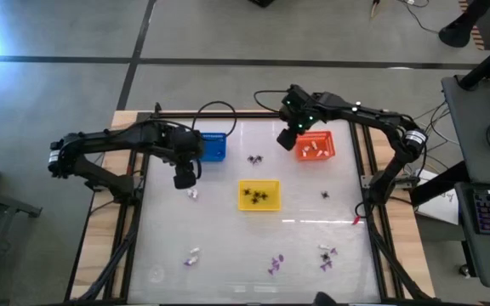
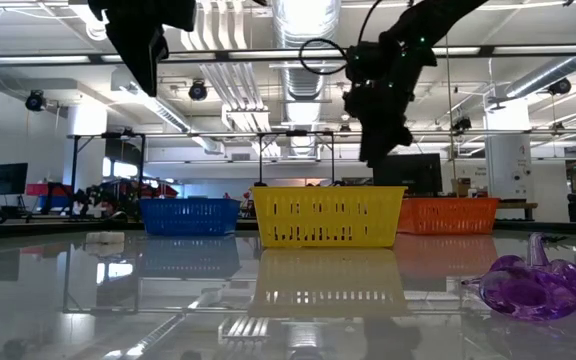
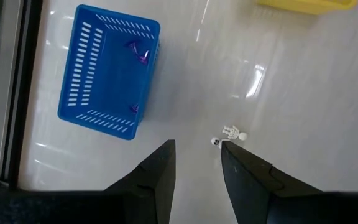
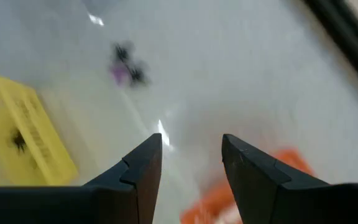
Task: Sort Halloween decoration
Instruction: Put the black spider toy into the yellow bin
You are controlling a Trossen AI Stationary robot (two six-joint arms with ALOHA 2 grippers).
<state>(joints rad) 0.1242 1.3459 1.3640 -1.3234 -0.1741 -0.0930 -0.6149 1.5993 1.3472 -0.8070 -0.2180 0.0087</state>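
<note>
Nearest the low camera, a purple trinket (image 2: 533, 285) lay unsorted on the table (image 1: 228, 255). The left gripper (image 1: 185, 178) hovered with empty, parted jaws above a white trinket (image 3: 234, 133), probably to pick it. Farther, the right gripper (image 1: 287, 137) hung open and empty just left of the orange basket (image 1: 316, 144), where white pieces lay.

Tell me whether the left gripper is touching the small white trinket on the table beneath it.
Apart. The left wrist view shows the left gripper open and empty, with bare table visible between its fingertips and the white trinket lying beyond them.
</note>
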